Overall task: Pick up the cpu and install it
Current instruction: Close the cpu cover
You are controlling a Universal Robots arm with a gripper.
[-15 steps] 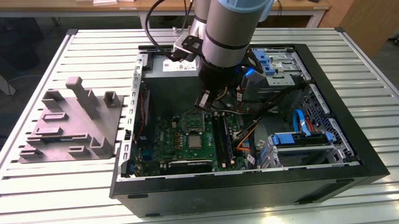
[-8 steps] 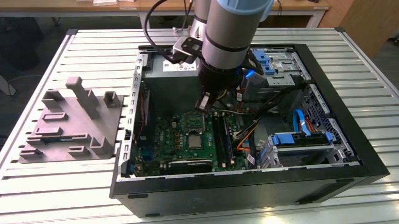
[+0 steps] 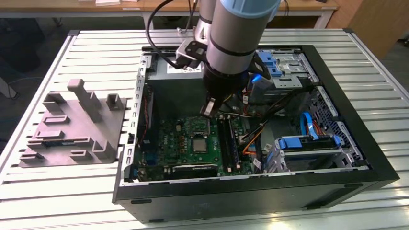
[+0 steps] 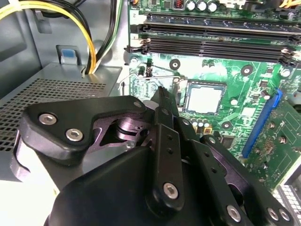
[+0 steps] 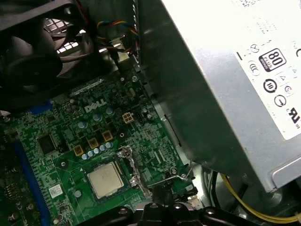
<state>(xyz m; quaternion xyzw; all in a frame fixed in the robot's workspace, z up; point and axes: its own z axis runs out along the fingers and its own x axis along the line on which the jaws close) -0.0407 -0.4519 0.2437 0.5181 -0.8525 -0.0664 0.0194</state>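
Arm: the grey and pale-blue robot arm (image 3: 233,38) is reaching down into the open black computer case (image 3: 268,189) lying on the slatted aluminium table (image 3: 89,191).
Claw: the black metal gripper (image 3: 209,108) is hanging above the green motherboard (image 3: 185,146), just beyond the socket toward the grey power supply box (image 5: 221,94); in the second wrist view its fingers (image 4: 165,110) are pressing together to a narrow tip with nothing between them, so it is clenched and carrying nothing.
Chip: the small square cpu with its silvery-grey metal top (image 5: 104,180) is sitting flat inside the square socket on the motherboard, apart from the claw; both wrist views are showing it (image 4: 203,98).
Socket lever: a thin wire lever (image 4: 162,77) is lying beside the socket, between it and the fingertips.
Memory: long black memory slots (image 4: 211,44) are running along the board beside the socket.
Fixture: the grey plastic fixture with upright pegs (image 3: 73,127) is standing on the table at the exterior view's left, outside the case.
Cables: yellow and black wires (image 4: 96,44) are trailing from the power supply.
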